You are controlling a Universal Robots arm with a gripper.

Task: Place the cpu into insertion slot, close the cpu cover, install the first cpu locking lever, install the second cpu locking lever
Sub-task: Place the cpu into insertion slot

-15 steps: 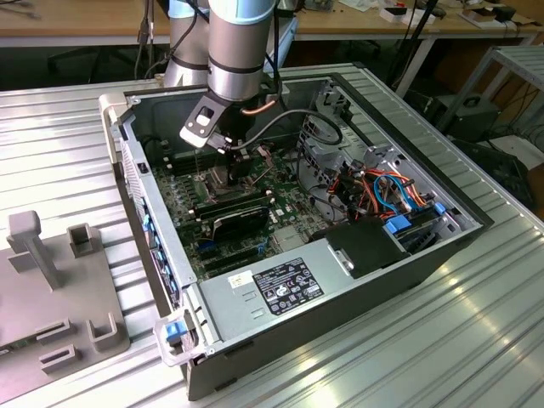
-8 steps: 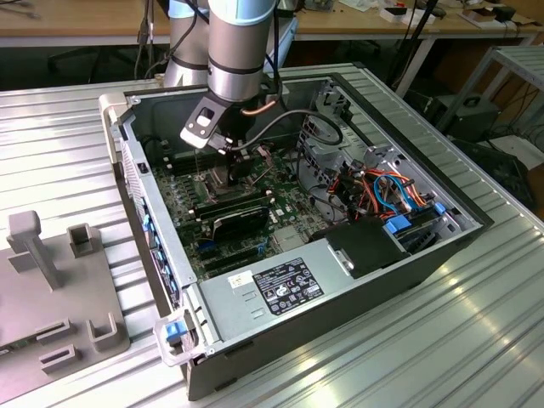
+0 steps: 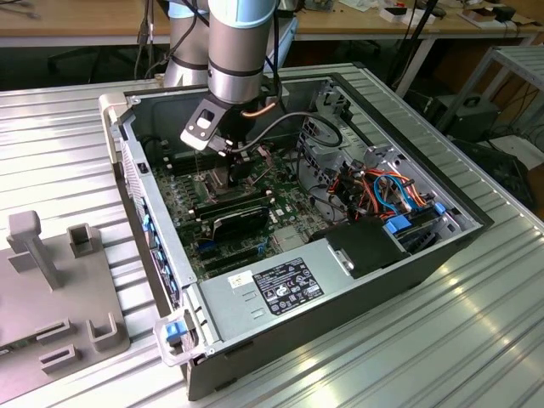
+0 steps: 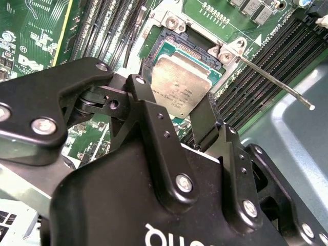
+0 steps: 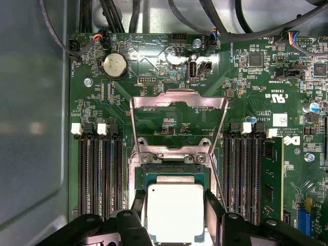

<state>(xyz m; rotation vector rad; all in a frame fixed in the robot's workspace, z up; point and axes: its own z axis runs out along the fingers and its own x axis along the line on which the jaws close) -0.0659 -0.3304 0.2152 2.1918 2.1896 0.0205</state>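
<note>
The small flat square silver-grey cpu (image 5: 174, 218) was seen pinched by two opposite edges between the black fingers of the gripper (image 5: 175, 204), directly over the square dark insertion slot with its metallic rim (image 5: 177, 170). Whether it was fully seated could not be told. The thin silver-grey cpu cover frame (image 5: 178, 97) stood tipped up on its hinge, and a thin metal locking lever (image 4: 271, 82) stood released. The placing was therefore judged under way, with the cover and lever steps left to do. The green motherboard (image 3: 200, 225) was housed in an open grey computer case (image 3: 280, 357) laid on a ribbed aluminium table (image 3: 425, 340). A grey fixture plate (image 3: 51, 306) lay at the exterior view's left, and wooden workbenches (image 3: 85, 21) stood behind.
</note>
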